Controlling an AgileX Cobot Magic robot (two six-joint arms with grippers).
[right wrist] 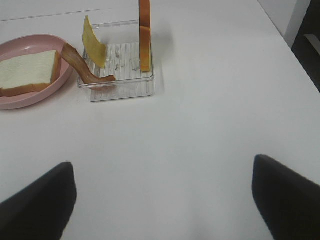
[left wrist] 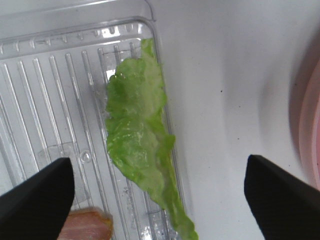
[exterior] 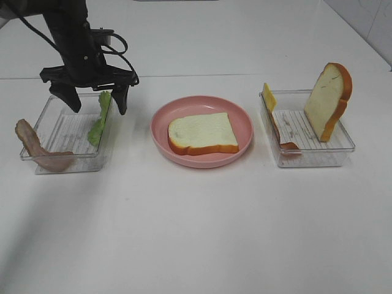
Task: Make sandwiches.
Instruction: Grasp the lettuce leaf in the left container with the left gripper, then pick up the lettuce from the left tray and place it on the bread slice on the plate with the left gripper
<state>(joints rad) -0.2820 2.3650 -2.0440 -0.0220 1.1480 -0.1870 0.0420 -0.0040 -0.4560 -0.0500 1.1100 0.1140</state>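
While the left gripper [exterior: 96, 103] hangs over the tray [exterior: 61, 125] with jaws wide apart — the lettuce [left wrist: 137, 135] lies just below, between its fingers [left wrist: 40, 195], untouched.

The left arm [exterior: 68, 30] comes down from the upper left of the high view, black and bent at the wrist. The left gripper [exterior: 98, 103] points downward, jaws spread wide and holding nothing. The right gripper [right wrist: 162, 165] shows only in its wrist view, jaws equally wide apart and empty.

No legible text, label, brand or number anywhere (all three views)
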